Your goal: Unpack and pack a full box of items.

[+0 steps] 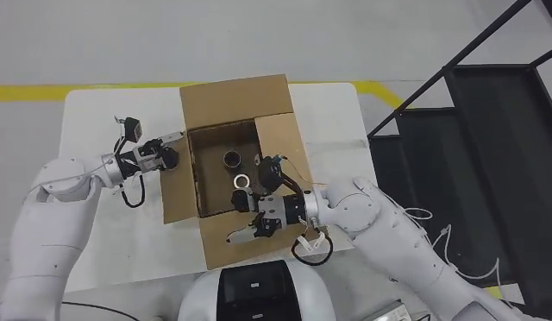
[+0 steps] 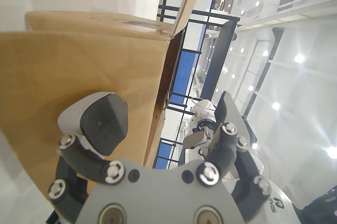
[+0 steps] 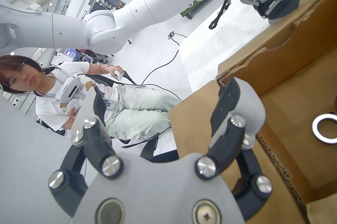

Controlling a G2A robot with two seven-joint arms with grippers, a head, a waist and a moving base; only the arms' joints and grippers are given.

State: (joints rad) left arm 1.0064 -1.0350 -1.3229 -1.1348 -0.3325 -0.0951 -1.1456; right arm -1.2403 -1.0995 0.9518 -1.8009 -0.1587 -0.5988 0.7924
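Fingers wide and empty, the left gripper (image 2: 164, 101) is over the box's (image 1: 235, 101) side flap (image 1: 177, 196), likely to keep it clear. The right gripper (image 3: 160, 104), fingers equally wide, hangs over the near flap (image 1: 216, 243), within reach of the metal ring (image 3: 326, 127) on the floor of the box, which stands open on the desk (image 1: 103, 122).

Brown corrugated cardboard box (image 1: 237, 101): matt, fibrous paper, edge torn ragged just beyond the right gripper's (image 3: 163, 93) spread jaws, smooth face just past the left gripper's (image 2: 168, 101) jaws. Both grippers have matt grey plastic finger shells, black fine-gridded rubbery pads (image 2: 104, 119), shiny metal screw heads. Flat silver metal ring (image 3: 325, 128) off to one side of the right jaws: smooth, glossy.
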